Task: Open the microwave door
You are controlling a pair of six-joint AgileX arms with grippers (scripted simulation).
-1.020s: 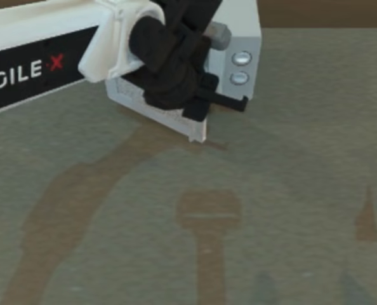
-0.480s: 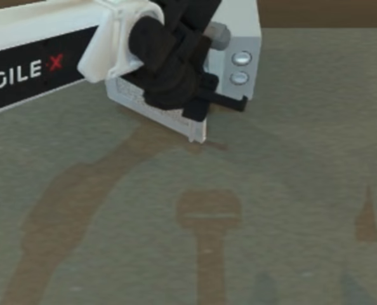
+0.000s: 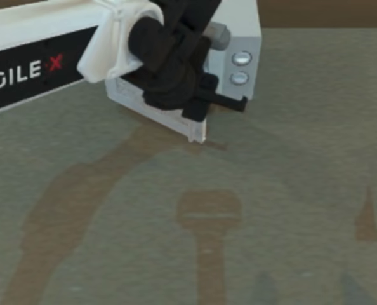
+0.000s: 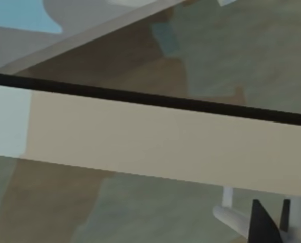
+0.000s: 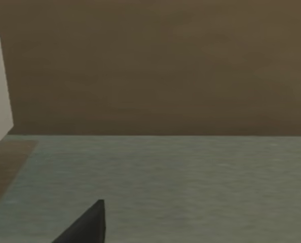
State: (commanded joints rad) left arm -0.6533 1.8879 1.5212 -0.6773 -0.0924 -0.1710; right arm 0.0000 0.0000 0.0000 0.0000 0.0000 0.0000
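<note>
Microwave door [image 3: 176, 122] swung wider — slightly, w/ left end effector [image 3: 223, 100].

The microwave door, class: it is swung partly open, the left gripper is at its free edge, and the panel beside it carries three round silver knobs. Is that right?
Not quite. In the top view the panel carries two round silver knobs, not three. The rest stands: the microwave door is swung partly open from the microwave, and the left gripper is at its free edge.

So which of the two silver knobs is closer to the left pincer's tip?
The lower knob. In the top view it sits just above the tip of the left pincer, which reaches in under it, while the upper knob lies farther up the microwave front.
</note>
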